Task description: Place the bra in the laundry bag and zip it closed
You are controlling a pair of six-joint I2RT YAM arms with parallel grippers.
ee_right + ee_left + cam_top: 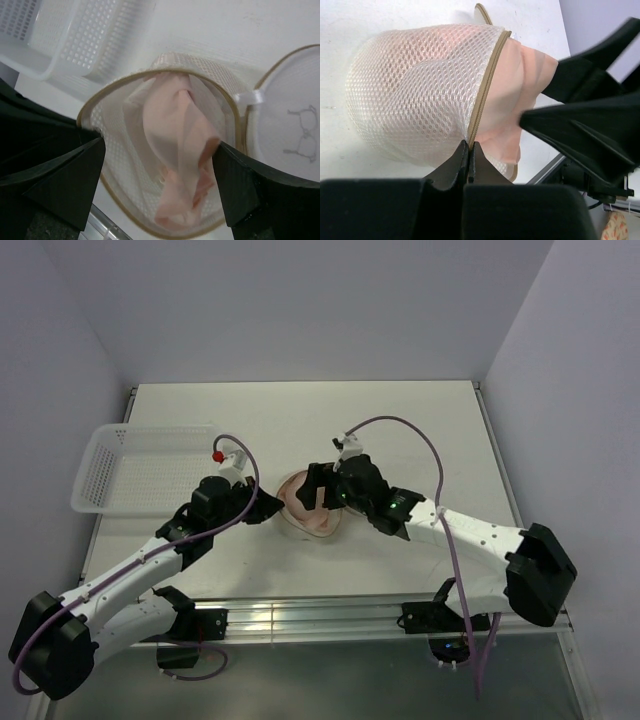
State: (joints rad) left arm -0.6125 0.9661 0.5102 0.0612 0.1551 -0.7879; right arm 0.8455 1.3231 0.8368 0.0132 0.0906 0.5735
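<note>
Mid counter (420,420), matte white: laundry bag (415,85), round and drum-like, one deep body of translucent white honeycomb mesh with a flat lid, edged by tan zipper rim (489,80). Lying open, body and lid spread side by side. Lid flat-faced, printed with a thin grey bra outline. Small white fabric loop (250,96) where the body and lid join.

Bra (175,130) inside the open body: soft pale peach fabric, smooth, crumpled in loose folds. Pink glow through the mesh in the left wrist view, one fold bulging out past the rim.

Left end effector (470,148): black fingers pressed together, clamped on the laundry bag at its zipper rim, tan edge running straight into the tips.

Right end effector (160,145): black wedge-shaped fingers wide apart, gripping nothing, poised at the bag mouth, one on either side of the bra. Right-hand finger just beside or touching a fabric fold, cannot tell which.

Back left on the counter, apart from the bag: basket (140,465), rectangular, white plastic, walls and floor perforated in a grid of small holes, rounded lip.
</note>
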